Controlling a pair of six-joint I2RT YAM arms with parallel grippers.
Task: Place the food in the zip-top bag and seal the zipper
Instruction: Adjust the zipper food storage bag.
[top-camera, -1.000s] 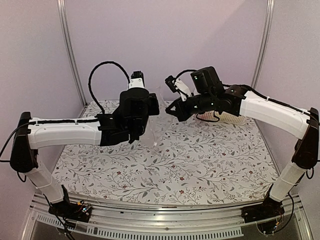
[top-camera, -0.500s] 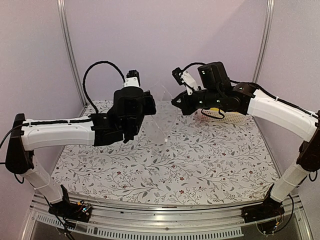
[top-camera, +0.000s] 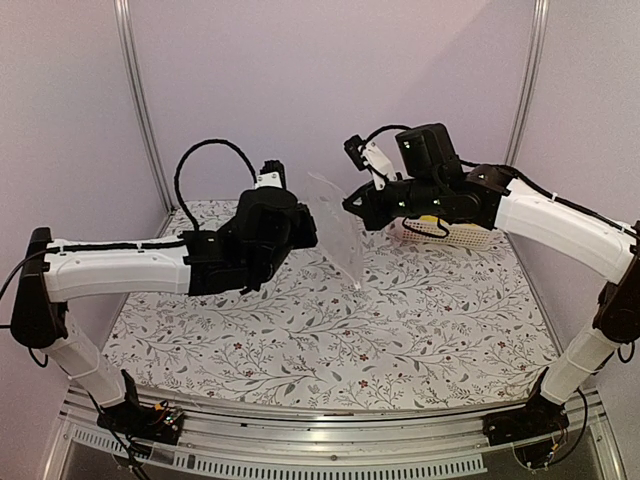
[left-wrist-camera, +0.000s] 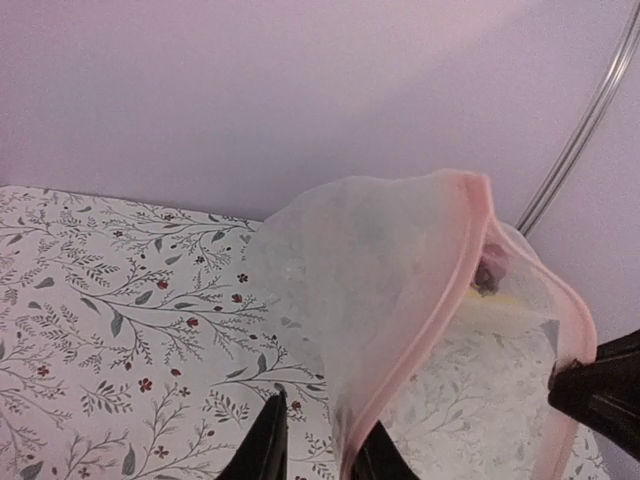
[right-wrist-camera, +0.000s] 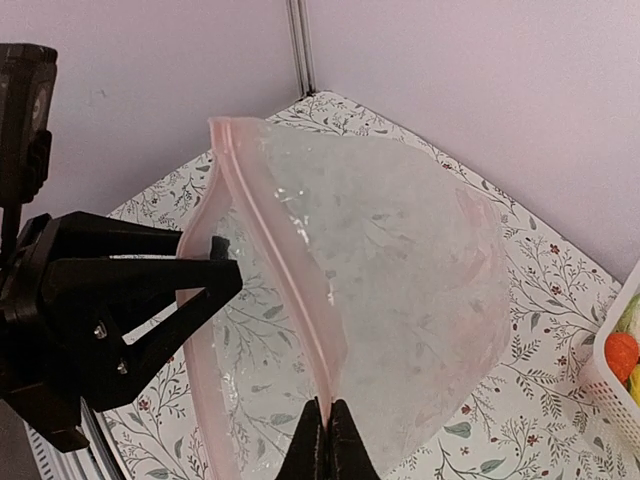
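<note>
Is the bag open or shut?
Open. The bag's pink zipper bends round in a wide loop, and its two sides are apart, not pressed together.

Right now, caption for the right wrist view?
Right claw shut on the zip-top bag's pink zipper, holding the bag above the floral table; left claw open at the opposite lip.

clear crinkly plastic bag (right-wrist-camera: 400, 300), white plastic basket (top-camera: 452, 238)

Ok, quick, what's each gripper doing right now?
Left gripper: open, rim of the zip-top bag between its fingers, not clamped.
Right gripper: shut on the zip-top bag's rim.
</note>
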